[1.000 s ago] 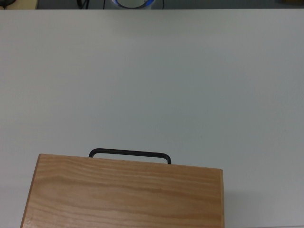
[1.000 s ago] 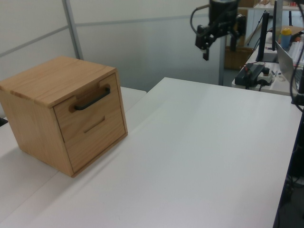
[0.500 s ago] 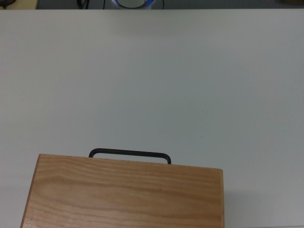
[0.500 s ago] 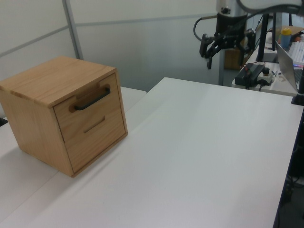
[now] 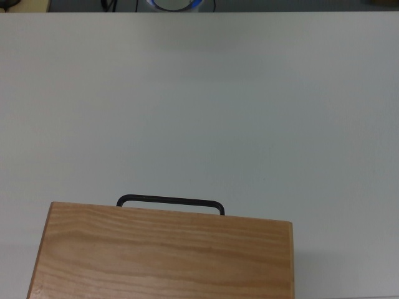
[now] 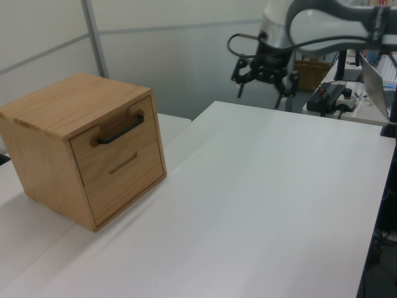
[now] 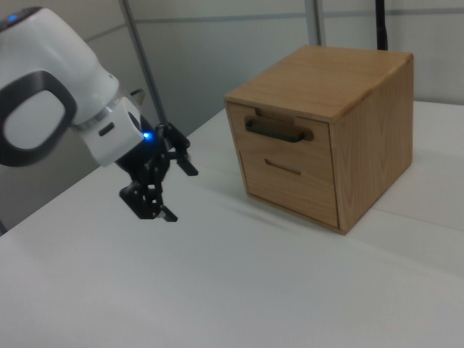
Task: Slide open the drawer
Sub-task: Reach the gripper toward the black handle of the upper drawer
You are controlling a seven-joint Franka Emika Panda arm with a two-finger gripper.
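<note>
The drawer (image 6: 116, 139) is the upper front panel of a light wood cabinet (image 6: 59, 105), and it sits flush with the cabinet's face. Its black bar handle (image 6: 120, 130) also shows in the right view as the handle (image 7: 275, 130), and from above as the handle (image 5: 170, 202) poking out past the cabinet top (image 5: 162, 252). My gripper (image 6: 263, 93) hangs in the air over the table's far edge, far from the drawer on the left view's right. It is open and holds nothing. In the right view the gripper (image 7: 175, 190) is left of the drawer (image 7: 286, 141). The top view does not show it.
A lower drawer (image 6: 127, 171) with a slot grip sits under the first. The white table (image 6: 260, 205) stretches between gripper and cabinet. A side desk with a power strip (image 6: 332, 96) and a laptop (image 6: 375, 77) stands at the left view's far right.
My gripper has come down and swung toward the left view's left, with the wrist turned. The cabinet and drawer have not moved.
</note>
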